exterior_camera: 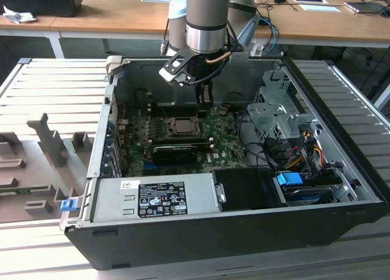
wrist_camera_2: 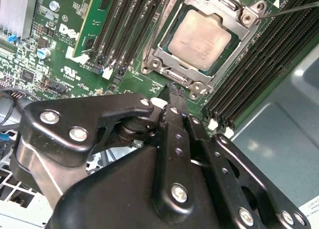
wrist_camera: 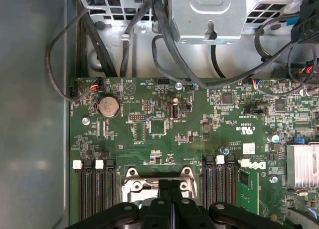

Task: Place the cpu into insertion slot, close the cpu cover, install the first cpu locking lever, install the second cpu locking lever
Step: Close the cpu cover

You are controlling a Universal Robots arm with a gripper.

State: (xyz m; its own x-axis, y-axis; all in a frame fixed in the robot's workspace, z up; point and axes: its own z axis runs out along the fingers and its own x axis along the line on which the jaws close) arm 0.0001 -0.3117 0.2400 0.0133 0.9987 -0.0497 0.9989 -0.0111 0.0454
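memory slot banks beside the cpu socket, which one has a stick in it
The bank next to the finned heatsink: a green memory stick stands in its outermost slot. The other bank holds none.

Robotics lab, wooden desks (exterior_camera: 91, 12), open computer case (exterior_camera: 183, 237) on slatted bench (exterior_camera: 55, 79)

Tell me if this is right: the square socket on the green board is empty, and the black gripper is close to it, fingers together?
Not empty: the second wrist view shows the cpu lying in the insertion slot, framed by the cpu cover. The rest holds: the gripper, fingers together, is close to the slot on the motherboard.
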